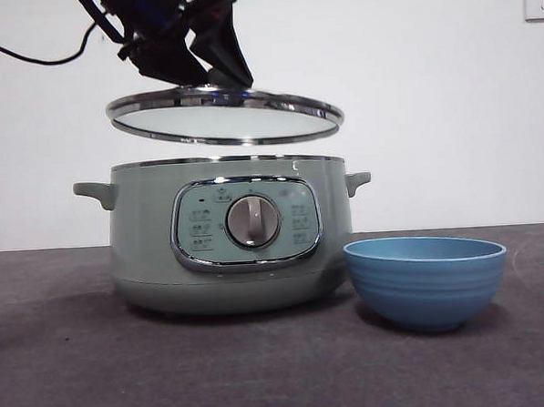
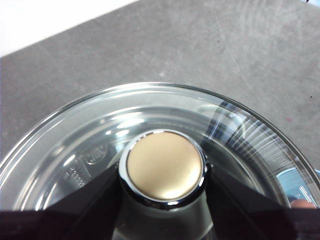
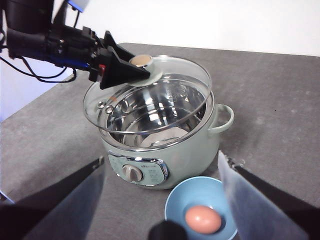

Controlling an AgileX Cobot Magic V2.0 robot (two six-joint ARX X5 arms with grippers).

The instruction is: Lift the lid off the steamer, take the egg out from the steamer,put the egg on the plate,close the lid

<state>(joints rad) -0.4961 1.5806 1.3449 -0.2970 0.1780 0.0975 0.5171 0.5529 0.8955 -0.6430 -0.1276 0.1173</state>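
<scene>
Sage-green steamer (image 1: 155,237), blue plate (image 1: 426,287), brown egg (image 3: 203,218).

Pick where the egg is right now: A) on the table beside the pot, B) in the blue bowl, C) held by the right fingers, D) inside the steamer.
B: the right wrist view shows the egg lying in the blue bowl, in front of the steamer.
</scene>
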